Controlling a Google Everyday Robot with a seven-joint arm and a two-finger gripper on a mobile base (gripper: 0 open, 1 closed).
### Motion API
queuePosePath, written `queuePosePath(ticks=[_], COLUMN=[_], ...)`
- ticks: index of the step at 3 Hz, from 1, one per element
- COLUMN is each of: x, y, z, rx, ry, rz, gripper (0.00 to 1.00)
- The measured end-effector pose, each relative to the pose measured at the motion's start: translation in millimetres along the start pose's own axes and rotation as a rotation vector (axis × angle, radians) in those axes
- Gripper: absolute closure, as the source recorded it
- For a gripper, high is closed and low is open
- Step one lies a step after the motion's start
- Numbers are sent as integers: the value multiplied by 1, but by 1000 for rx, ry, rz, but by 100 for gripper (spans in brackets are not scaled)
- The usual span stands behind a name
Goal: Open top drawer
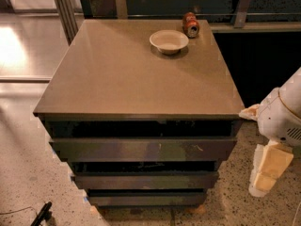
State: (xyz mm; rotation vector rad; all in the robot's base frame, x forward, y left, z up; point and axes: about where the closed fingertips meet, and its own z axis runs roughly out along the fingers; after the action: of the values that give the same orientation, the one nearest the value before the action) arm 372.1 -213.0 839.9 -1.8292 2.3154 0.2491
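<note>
Pincer (pixel 264 175): hangs pointing down off the white arm (pixel 284 114) at the right edge of the view, beside the cabinet's front right corner and apart from it. It touches nothing. Whether it is open or closed cannot be told from this angle.

Top drawer (pixel 141 149): lies to the picture-left of the pincer, at about the same height, directly under the cabinet top (pixel 117 79). Its flat dark front has small whitish scuffs right of centre. A dark gap runs between its upper edge and the cabinet top. The front appears to stand slightly forward, though how far it is pulled out is hard to judge in this light.

Lower drawers: the middle one (pixel 146 179) and the bottom one (pixel 146 199) sit below the top drawer, down and to the picture-left of the pincer, each narrower than the one above it.

On the cabinet top, well beyond the pincer toward the far edge: a pale bowl (pixel 169 40), upright, and a red can (pixel 190 25) just behind it to its right, the two close but apart.

Floor (pixel 28 173): speckled. A black object (pixel 41 214) lies at the lower left corner, far from the pincer.
</note>
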Motion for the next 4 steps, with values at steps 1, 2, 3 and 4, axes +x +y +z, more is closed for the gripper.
queuePosePath(ticks=[1, 2, 3, 4], x=[-7, -6, -5, -13], y=[27, 65, 66, 56], z=[31, 67, 68, 74], rx=[-65, -141, -143, -147], ry=[2, 41, 42, 29], rz=[-59, -133, -131, -135], gripper=[0, 0, 0, 0])
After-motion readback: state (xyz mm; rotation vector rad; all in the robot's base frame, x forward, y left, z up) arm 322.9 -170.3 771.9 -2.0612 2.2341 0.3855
